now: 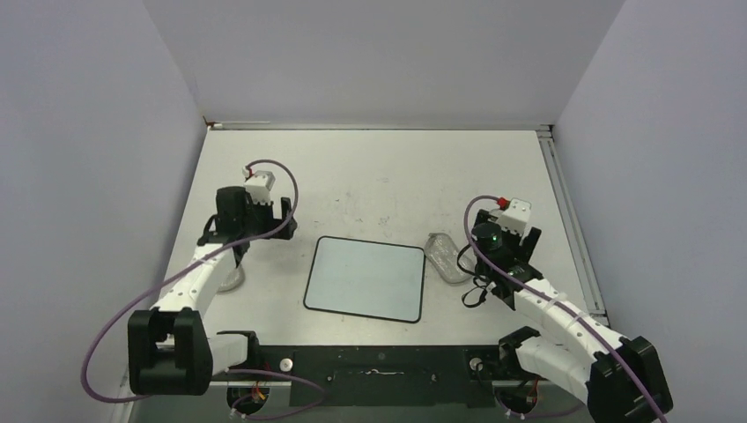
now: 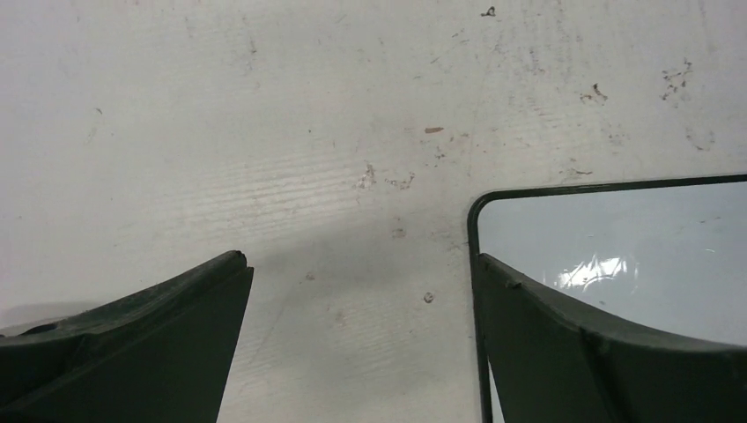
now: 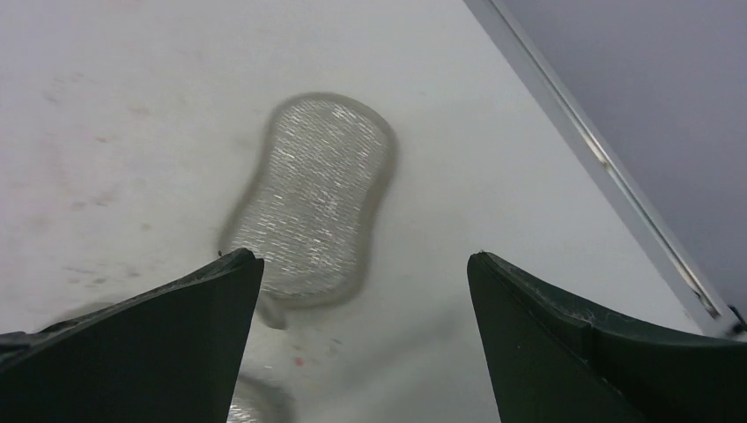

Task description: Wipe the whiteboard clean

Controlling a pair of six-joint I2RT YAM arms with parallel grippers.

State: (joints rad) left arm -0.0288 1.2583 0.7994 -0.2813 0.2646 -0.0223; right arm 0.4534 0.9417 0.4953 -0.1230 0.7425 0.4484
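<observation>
The whiteboard lies flat in the middle of the table, white with a thin black rim, and I see no marks on it. Its rounded corner shows in the left wrist view, just by my right fingertip. My left gripper is open and empty over bare table left of the board. A grey peanut-shaped pad lies right of the board. My right gripper is open and empty, with the pad just beyond its left fingertip.
A metal rail runs along the table's right edge. Grey walls close in the left, right and back. A pale roundish thing lies by the left arm. The table top is scuffed and smudged.
</observation>
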